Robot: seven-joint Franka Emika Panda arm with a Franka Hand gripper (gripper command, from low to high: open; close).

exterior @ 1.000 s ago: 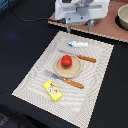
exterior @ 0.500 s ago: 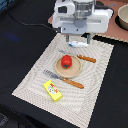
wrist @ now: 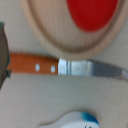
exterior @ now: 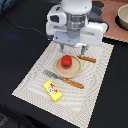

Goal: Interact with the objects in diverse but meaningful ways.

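Note:
A round red tomato (exterior: 66,61) rests on a pale wooden plate (exterior: 70,72) in the middle of the striped mat. My gripper (exterior: 72,49) hangs just behind the plate, open and holding nothing. Next to the plate, below the gripper, lies a knife with a brown handle (exterior: 86,58). The wrist view shows this knife (wrist: 60,66) lengthwise beside the plate rim (wrist: 45,37) and the tomato (wrist: 92,12), with one dark finger (wrist: 2,55) at the picture's edge. A brown-handled fork (exterior: 64,80) and a yellow block with red marks (exterior: 52,90) lie in front of the plate.
The striped placemat (exterior: 35,80) lies on a black table. A dark pot (exterior: 122,17) stands on a brown surface at the back, on the exterior view's right. A white and blue item (wrist: 75,120) lies near the knife, hidden under the arm in the exterior view.
The gripper has come forward and down over the back of the mat, toward the knife and plate. It now covers the white and blue item. The objects have not moved.

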